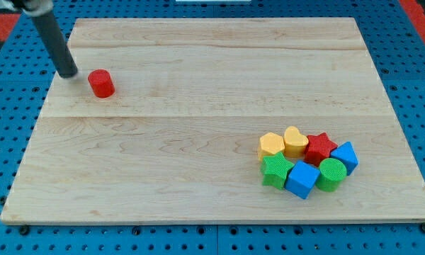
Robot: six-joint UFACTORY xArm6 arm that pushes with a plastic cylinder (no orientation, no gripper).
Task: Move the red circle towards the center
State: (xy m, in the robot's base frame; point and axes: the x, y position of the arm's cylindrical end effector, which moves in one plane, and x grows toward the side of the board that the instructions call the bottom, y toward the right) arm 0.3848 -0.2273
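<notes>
Pushing the red circle (100,83) toward the centre calls, by the look of it, for the tip (69,73) to sit squarely behind the block on the side away from the middle, then drive along a line toward the view's right and slightly down. An off-centre contact would likely let the round block roll aside, so a slow, straight stroke seems wise. The red circle lies near the tabletop's (198,163) upper left, well apart from the cluster at the lower right: yellow blocks (272,144), a red star (319,147), blue blocks (302,179) and green blocks (332,173). The tool is a plain rod with nothing to open or close; it holds nothing, and its tip stands just left of the red circle, seemingly not touching.
</notes>
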